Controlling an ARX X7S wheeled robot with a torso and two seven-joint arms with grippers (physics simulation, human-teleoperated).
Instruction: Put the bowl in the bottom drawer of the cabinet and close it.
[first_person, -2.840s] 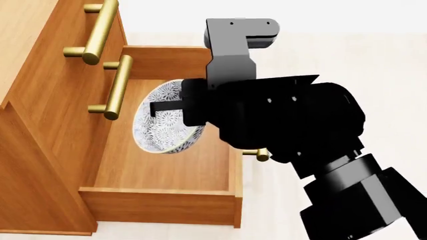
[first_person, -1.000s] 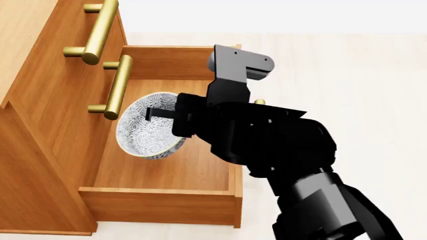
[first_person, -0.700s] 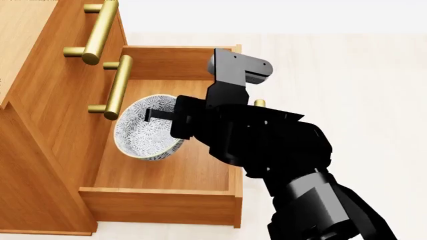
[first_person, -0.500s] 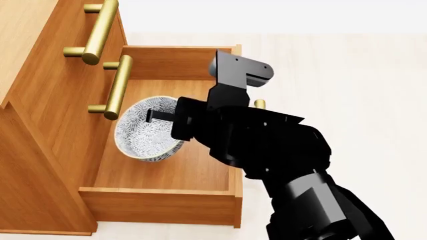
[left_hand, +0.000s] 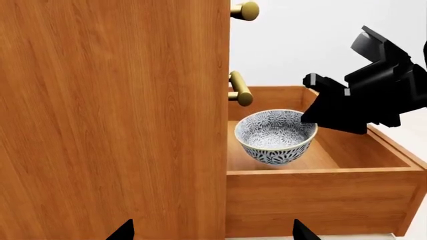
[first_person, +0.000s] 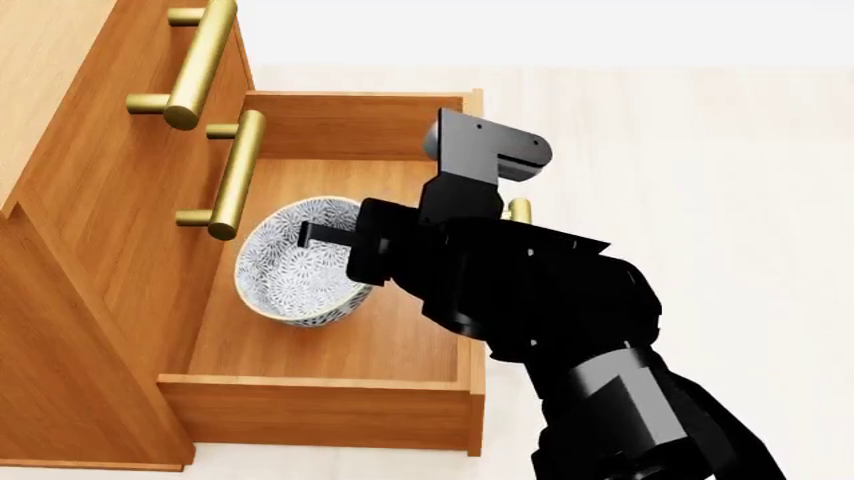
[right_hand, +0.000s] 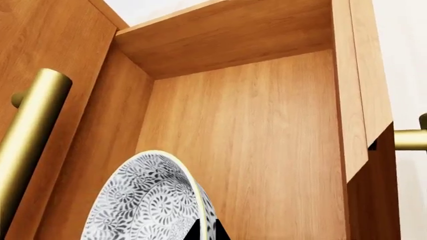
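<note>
Held tilted by the right gripper, speckled white bowl (left_hand: 275, 136) inside open bottom drawer (left_hand: 320, 195).

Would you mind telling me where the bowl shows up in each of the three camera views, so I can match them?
Head view: the bowl sits left of centre, inside the open bottom drawer.
Left wrist view: the bowl is near the middle, behind the drawer's side wall.
Right wrist view: only the bowl's rim and inside show, at the lower edge.
Shared landmark: the middle drawer's brass handle.
</note>
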